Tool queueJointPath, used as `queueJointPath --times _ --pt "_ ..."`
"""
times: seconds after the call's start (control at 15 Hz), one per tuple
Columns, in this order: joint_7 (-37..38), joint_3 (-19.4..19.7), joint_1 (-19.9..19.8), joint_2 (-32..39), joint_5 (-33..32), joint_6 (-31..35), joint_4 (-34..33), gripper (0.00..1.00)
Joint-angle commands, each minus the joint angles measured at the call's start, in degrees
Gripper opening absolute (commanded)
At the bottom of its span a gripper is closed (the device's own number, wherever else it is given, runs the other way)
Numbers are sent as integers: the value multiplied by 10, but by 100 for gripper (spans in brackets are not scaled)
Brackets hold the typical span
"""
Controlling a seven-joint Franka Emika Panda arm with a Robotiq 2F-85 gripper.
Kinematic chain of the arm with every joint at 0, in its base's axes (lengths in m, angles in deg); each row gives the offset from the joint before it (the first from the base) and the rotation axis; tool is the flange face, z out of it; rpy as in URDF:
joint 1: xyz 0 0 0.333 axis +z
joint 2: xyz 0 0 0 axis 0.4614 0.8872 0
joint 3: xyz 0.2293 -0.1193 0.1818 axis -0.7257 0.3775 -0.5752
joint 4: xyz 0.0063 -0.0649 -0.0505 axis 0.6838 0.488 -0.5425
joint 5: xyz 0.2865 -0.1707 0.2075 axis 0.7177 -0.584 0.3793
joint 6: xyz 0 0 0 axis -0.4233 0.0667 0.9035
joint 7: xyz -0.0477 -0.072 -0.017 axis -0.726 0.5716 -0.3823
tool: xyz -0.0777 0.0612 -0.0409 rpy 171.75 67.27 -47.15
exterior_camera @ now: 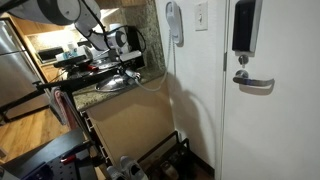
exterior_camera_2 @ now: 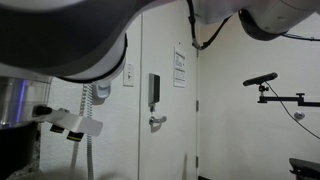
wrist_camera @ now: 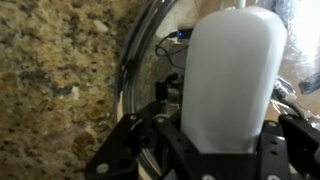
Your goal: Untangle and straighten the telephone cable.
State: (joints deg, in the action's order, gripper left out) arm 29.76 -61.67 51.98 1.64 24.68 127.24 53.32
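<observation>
A kitchen corner: a speckled brown granite countertop [wrist_camera: 50, 80] meets a pale wall beside a white door [exterior_camera: 275, 120], and a white wall-mounted phone unit [exterior_camera: 175, 22] hangs on that wall. My black two-finger gripper [wrist_camera: 225, 110] is over the counter, jaws closed on a smooth white rounded plastic handset [wrist_camera: 235, 70]. In the wrist view its long axis runs from 6 to 12 o'clock, straight out between my fingers. The thin whitish-grey telephone cable [exterior_camera: 167, 62] lies at my 3 o'clock in an exterior view. It drops from the unit's underside along a 12-to-6 line, then sags and curves toward 8 o'clock, to the counter edge near me. In the wrist view I cannot pick the cord out for certain among the dark curved lines at 10 o'clock. I judge the coming move turns on opening my jaws to let go of the handset.
</observation>
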Motion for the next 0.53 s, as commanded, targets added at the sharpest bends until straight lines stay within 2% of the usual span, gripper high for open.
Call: queueJointPath --times 0.0,0.07,0.2,0.47 --pt "-5 3 3 4 -5 0 -9 4" --pt "-5 3 2 4 -5 -3 -9 40" --pt "-4 3 1 4 -4 -4 -9 48" --pt "-8 2 -1 -1 -3 -13 -10 78"
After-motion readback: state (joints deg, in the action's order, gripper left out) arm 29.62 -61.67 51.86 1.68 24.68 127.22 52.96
